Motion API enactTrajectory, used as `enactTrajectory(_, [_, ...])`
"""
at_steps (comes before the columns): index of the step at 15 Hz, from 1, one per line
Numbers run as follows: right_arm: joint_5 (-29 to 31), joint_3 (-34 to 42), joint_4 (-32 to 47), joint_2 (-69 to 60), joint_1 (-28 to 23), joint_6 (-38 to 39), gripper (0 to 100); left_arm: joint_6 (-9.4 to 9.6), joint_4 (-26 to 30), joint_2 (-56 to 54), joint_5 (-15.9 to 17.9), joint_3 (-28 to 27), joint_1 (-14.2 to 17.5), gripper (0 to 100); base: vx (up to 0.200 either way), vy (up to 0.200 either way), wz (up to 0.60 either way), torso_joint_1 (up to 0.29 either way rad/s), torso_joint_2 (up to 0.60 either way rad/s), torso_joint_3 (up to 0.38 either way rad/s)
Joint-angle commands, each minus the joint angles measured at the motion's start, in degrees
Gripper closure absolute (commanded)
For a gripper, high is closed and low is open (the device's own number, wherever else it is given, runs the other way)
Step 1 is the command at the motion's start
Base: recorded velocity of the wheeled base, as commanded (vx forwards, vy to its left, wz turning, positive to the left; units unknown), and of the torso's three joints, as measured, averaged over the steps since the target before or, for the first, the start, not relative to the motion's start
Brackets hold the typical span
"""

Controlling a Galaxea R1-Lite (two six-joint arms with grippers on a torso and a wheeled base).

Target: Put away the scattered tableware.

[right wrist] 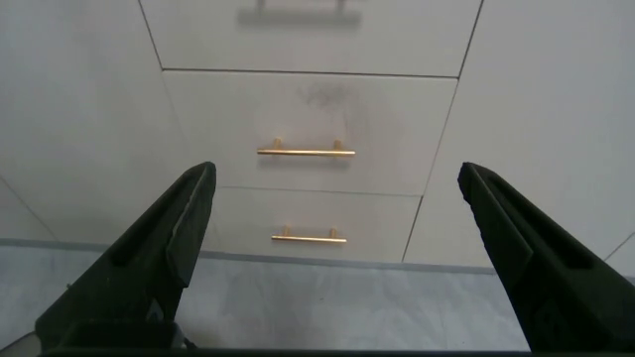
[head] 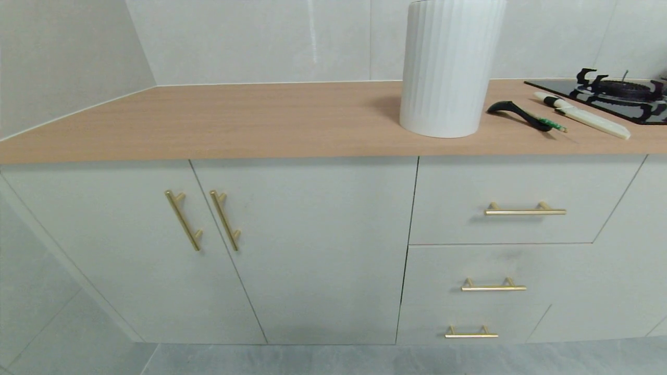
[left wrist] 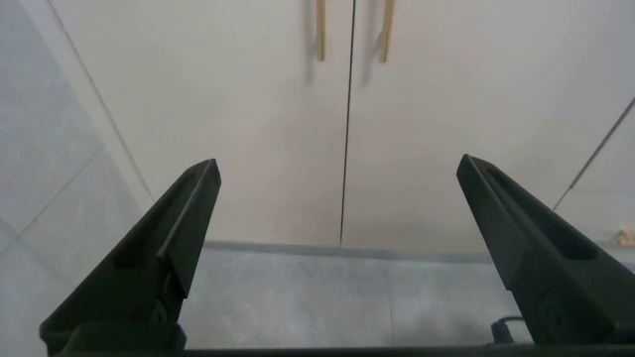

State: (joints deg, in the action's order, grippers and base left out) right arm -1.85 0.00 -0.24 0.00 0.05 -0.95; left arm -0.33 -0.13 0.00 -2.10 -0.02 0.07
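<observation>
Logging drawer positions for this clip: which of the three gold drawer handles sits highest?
The horizontal gold bar handle on the top drawer, just under the wooden countertop; the other two handles sit on the drawers below it.

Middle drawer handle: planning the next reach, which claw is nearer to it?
Right. The right claw faces the middle drawer handle head-on; the left claw faces the double doors instead.

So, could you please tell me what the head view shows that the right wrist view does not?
Head view, not the right wrist view: the wooden countertop carrying a white ribbed canister, a black-handled utensil, a long white utensil and the stove. Right wrist view, not the head view: the right gripper, open. Both: the drawer fronts, with the middle drawer handle and the bottom drawer handle.
</observation>
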Motion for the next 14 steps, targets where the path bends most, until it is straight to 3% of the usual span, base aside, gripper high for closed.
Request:
enactTrajectory(1, [-0.1,0.0,0.0,0.1,0.0,0.0,0,-0.02,0.0,0.1,0.0,0.0,0.0,0,0.0,0.0,0.0,0.0,0.0,0.0])
enactTrajectory(12, [0.1,0.0,-0.4,0.0,0.0,-0.9,0,-0.02,0.0,0.1,0.0,0.0,0.0,0,0.0,0.0,0.0,0.0,0.0,0.0])
enactTrajectory(13, [-0.6,-1.8,-0.8,0.3,0.0,-0.5,0,-0.02,0.0,0.1,0.0,0.0,0.0,0,0.0,0.0,0.0,0.0,0.0,0.0])
enactTrajectory(14, [-1.9,-11.7,-0.1,6.2,0.9,1.4,0,-0.02,0.0,0.1,0.0,0.0,0.0,0,0.0,0.0,0.0,0.0,0.0,0.0])
